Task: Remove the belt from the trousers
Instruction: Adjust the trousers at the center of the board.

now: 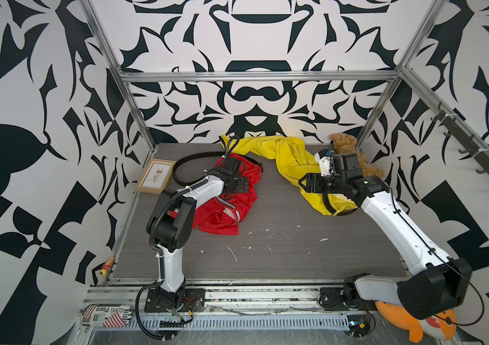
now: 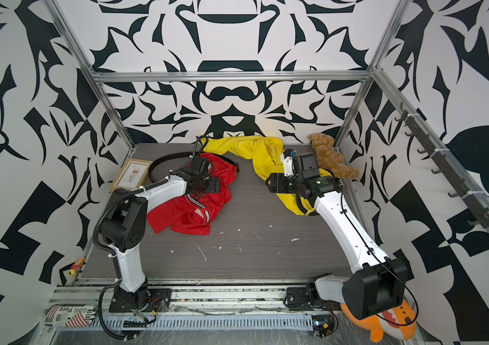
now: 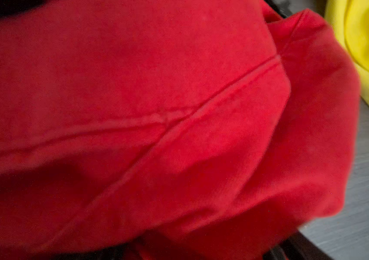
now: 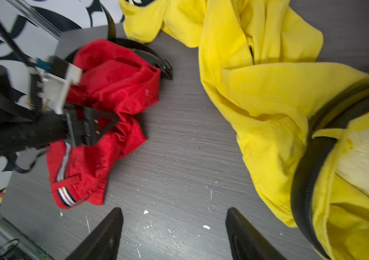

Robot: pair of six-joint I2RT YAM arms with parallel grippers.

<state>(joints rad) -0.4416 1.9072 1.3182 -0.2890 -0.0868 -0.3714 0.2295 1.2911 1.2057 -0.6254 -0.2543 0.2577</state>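
Two pairs of trousers in front of me. The red trousers (image 1: pixel 231 215) lie crumpled left of centre, and the yellow trousers (image 1: pixel 288 155) are strung from the back wall down the right side. Two belts as well. The first belt (image 4: pixel 144 47) curls out behind the red pair in a wide loop, buckle end showing on the other side, but I can't tell whether it runs through any loops. The second belt (image 4: pixel 300 180) sits threaded in the yellow waistband, partly under my right forearm in both top views. Two arms, both mine. My left gripper (image 1: pixel 235 183) is bent down onto the red cloth, elbow raised. Its wrist camera shows mostly blurred red fabric, but the fingers are wide open and pinch nothing. My right arm stretches long from the front right corner, wrist turned toward the middle. The right gripper (image 4: pixel 174 210) is well above the table (image 1: pixel 267 254), fingers (image 4: pixel 109 229) spread wide with only grey board between them and yellow cloth just beside.
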